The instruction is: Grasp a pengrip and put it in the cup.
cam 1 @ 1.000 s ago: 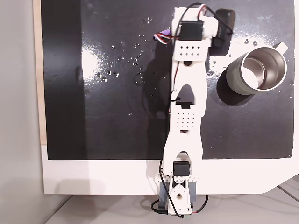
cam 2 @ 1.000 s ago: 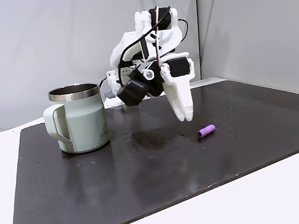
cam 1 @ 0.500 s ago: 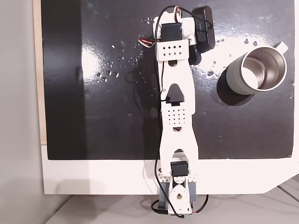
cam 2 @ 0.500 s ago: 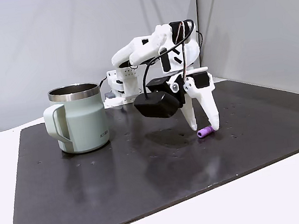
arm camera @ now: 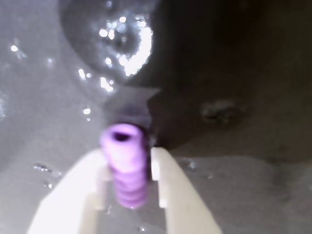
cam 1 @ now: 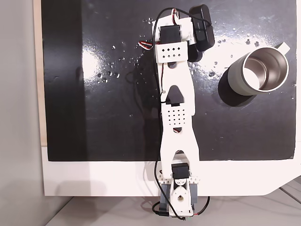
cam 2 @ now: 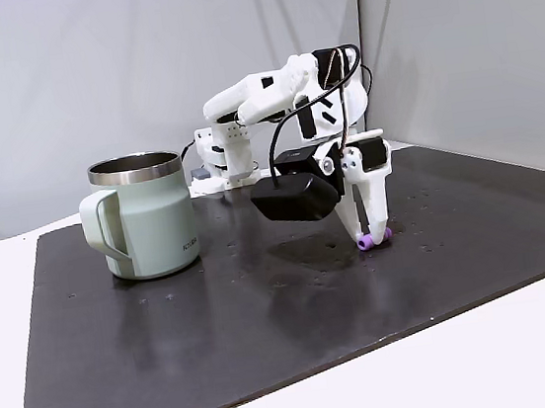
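Pengrip (arm camera: 126, 165) first: the little purple ribbed tube now sits between the two white fingers of the end effector (arm camera: 127, 183), which a second ago hung well above the black mat with its tips partly apart and the tube lying free beside it. Since then the arm has swung over and dropped, and half a second ago the fingers straddled the tube with room to spare; now, in the wrist view, each finger (arm camera: 168, 190) presses against a side of it, so I read the end effector as closed on the pengrip, though I would call the hold fresh rather than proven. From a fixed view at the side, the end effector (cam 2: 373, 238) has its tips down at the mat (cam 2: 265, 304), with the pengrip (cam 2: 366, 242) showing as a purple spot at the finger ends, resting on the mat and not yet lifted. That puts the job at the close of the grasp, with the lift and carry yet to come. Outward from the pengrip, the cup (cam 2: 145, 216) stands upright well apart to the left in that side view, open mouth up; from above the cup (cam 1: 260, 71) lies off to the right of the arm's wrist. The mat lies on a white counter (cam 2: 490, 356).
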Available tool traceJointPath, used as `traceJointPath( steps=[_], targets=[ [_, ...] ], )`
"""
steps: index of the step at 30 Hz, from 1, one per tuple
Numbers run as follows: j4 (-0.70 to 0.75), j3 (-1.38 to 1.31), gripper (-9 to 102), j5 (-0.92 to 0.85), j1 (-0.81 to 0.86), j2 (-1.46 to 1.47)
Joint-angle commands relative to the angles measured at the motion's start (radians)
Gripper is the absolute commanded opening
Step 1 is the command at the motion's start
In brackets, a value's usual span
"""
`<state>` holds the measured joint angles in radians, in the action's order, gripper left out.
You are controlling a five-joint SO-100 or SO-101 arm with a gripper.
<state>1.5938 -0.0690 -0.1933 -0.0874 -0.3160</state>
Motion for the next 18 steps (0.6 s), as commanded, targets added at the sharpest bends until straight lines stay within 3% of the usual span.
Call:
traceJointPath(
  steps=[1, 9, 18],
  targets=[
    [0.023, -0.015, 0, -0.015, -0.011, 0.009],
    [0.167, -0.146, 0, -0.011, -0.025, -0.078],
    [0.201, 0.357, 0, -0.018, -0.021, -0.612]
  ],
)
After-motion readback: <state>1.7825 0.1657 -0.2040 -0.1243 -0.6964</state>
